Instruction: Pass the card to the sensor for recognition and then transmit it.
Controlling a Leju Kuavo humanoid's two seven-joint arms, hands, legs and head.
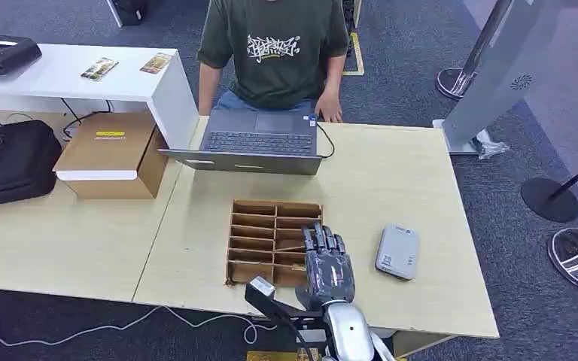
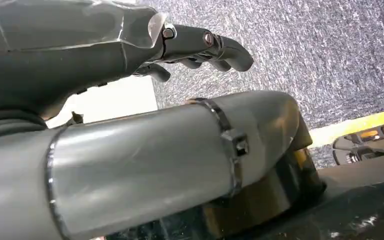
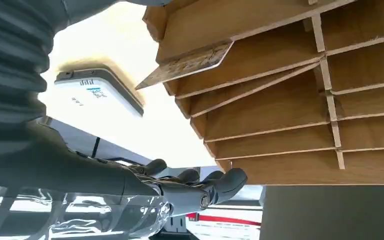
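A wooden slotted rack (image 1: pixel 263 233) lies on the table (image 1: pixel 391 180) in front of me. One card (image 3: pixel 190 65) sticks out at a slant from a slot on the rack's right side, also seen as a small yellowish bit (image 1: pixel 292 247) in the head view. The grey sensor box (image 1: pixel 397 252) (image 3: pixel 97 92) lies flat just right of the rack. My right hand (image 1: pixel 327 263) hovers over the rack's near right corner, its fingers (image 3: pixel 200 187) stretched out and holding nothing. My left hand (image 2: pixel 195 47) hangs over carpet, fingers loosely apart and empty.
A person (image 1: pixel 275 53) sits behind an open laptop (image 1: pixel 260 143) at the table's far side. A cardboard box (image 1: pixel 113 154) and black bag (image 1: pixel 7 162) sit on the left. A white side table (image 1: pixel 68 71) and grey stands (image 1: pixel 497 68) are farther off.
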